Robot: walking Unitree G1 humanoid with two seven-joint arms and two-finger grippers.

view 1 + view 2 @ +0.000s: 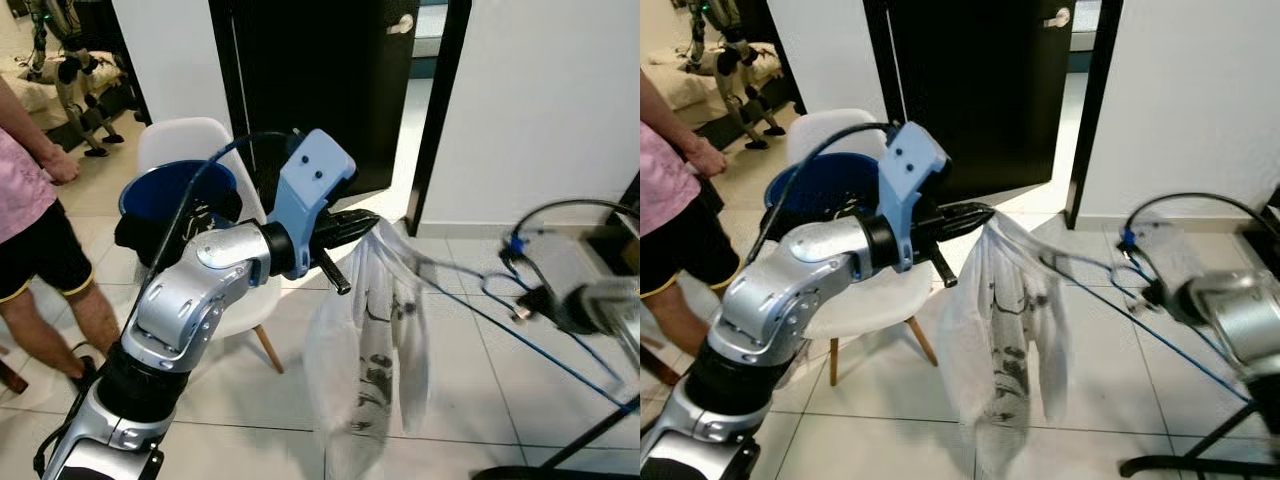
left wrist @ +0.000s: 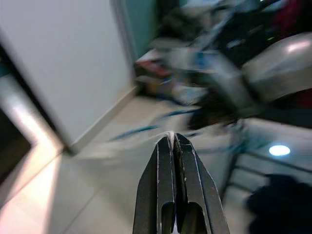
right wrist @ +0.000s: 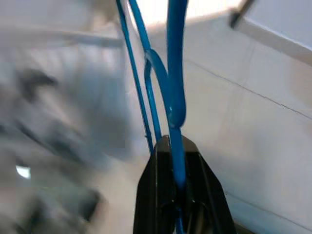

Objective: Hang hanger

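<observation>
A person (image 1: 35, 215) stands at nine o'clock beside a white chair (image 1: 190, 150) carrying a blue bucket (image 1: 175, 190). At centre, the left tool (image 1: 365, 225) pinches a white shirt (image 1: 370, 340) by its top. At three o'clock, the right tool (image 3: 178, 187) clamps a blue hanger (image 3: 173, 73).

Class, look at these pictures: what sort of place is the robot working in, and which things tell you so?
Probably a room in a home: pale floor tiles, a white chair holding a blue basin, and a dark door.
</observation>
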